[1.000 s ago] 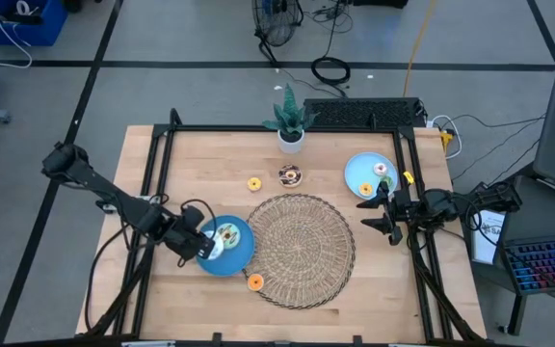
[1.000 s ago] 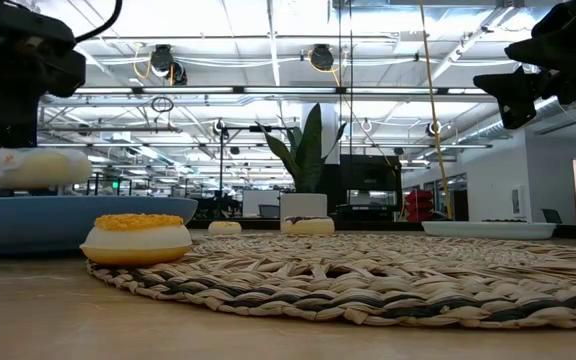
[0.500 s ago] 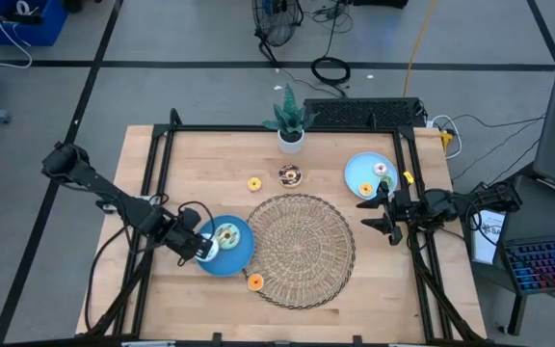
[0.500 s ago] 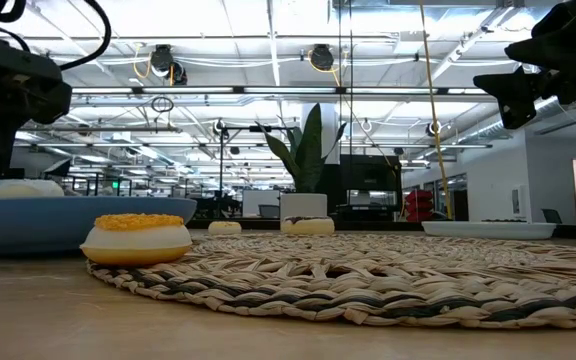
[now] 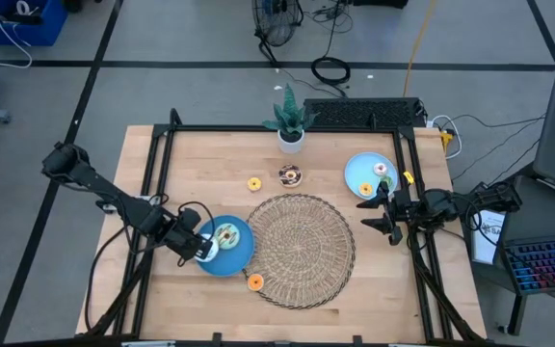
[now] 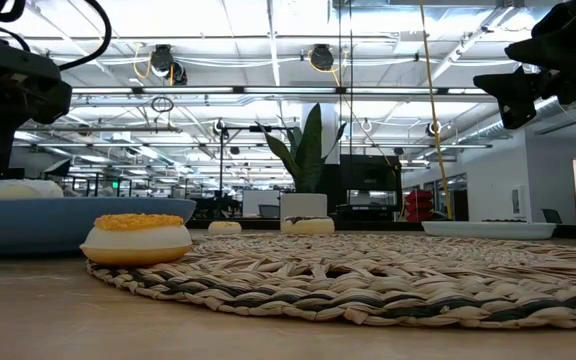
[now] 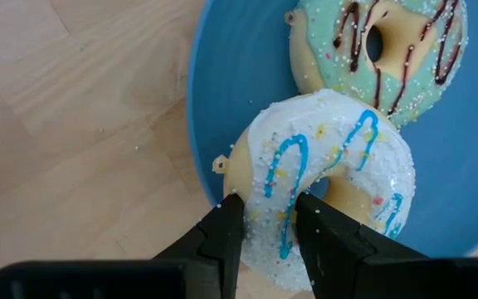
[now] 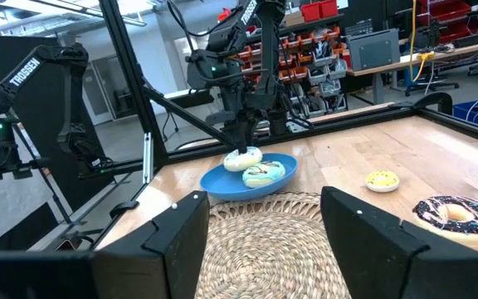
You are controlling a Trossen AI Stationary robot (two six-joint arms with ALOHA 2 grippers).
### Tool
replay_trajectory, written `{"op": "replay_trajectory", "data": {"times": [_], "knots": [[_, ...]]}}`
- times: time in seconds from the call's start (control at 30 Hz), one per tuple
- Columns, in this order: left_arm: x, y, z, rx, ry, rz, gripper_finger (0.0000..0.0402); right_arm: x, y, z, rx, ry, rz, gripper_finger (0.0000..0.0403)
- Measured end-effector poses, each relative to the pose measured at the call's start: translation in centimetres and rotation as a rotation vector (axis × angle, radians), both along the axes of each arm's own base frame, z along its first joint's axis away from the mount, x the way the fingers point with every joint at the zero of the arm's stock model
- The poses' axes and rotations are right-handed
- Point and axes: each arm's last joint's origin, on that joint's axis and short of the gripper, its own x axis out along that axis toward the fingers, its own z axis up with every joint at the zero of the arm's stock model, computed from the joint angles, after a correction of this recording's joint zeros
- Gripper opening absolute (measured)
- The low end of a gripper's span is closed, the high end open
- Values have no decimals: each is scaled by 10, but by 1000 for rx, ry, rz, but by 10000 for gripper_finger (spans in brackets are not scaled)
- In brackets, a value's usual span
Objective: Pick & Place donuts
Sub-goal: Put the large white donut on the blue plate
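Note:
My left gripper [image 5: 203, 246] [image 7: 270, 218] stands over the left blue plate [image 5: 242, 256] [image 7: 222, 75], shut on a white-iced donut with blue stripes [image 7: 330, 183] [image 6: 13, 188]. A mint donut [image 5: 226, 234] [image 7: 380, 50] lies flat on the same plate beside it. An orange donut [image 5: 254, 281] [image 6: 136, 238] sits at the wicker mat's near-left edge. Yellow [image 5: 254, 183] and brown [image 5: 290, 174] donuts lie on the wood beyond the mat. My right gripper [image 5: 379, 214] [image 8: 264, 224] hangs open and high near the right blue plate [image 5: 357, 170], which bears three small donuts. My left gripper pinches the white donut's ring [image 7: 272, 208] on the side nearest the plate's left rim, one finger [image 7: 226, 228] at the outer edge and one [image 7: 315, 228] toward the hole. The fingers come from above, pointing down. The donut rests on the plate, against the mint one.
The round wicker mat [image 5: 302, 249] fills the table's middle. A potted plant [image 5: 290, 123] stands at the far edge. A black frame rail [image 5: 162, 164] borders the table on left and right. Bare wood lies near the front edge.
My left gripper has come down and shifted slightly toward the table's left edge, bringing the white donut from above the plate's rim down onto the plate. It has kept still for the last half second.

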Motion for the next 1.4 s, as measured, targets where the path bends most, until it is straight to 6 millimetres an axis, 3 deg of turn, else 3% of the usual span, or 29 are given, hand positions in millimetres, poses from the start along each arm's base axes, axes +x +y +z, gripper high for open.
{"op": "replay_trajectory", "data": {"times": [0.23, 0.57, 0.77, 1.1, 1.4], "knots": [[0, 1, 0, 22, -13, 6, 125, 0, 0, 0, 0, 0, 0, 219], [2, -1, 1, -23, -15, 5, 251, 0, 0, 0, 0, 0, 0, 219], [8, -6, 9, -75, -69, -26, 293, 0, 0, 0, 0, 0, 0, 219], [15, -8, 45, -23, -235, -190, 314, 0, 0, 0, 0, 0, 0, 219], [7, -1, 62, 35, -349, -163, 316, 0, 0, 0, 0, -1, 0, 219]]}}
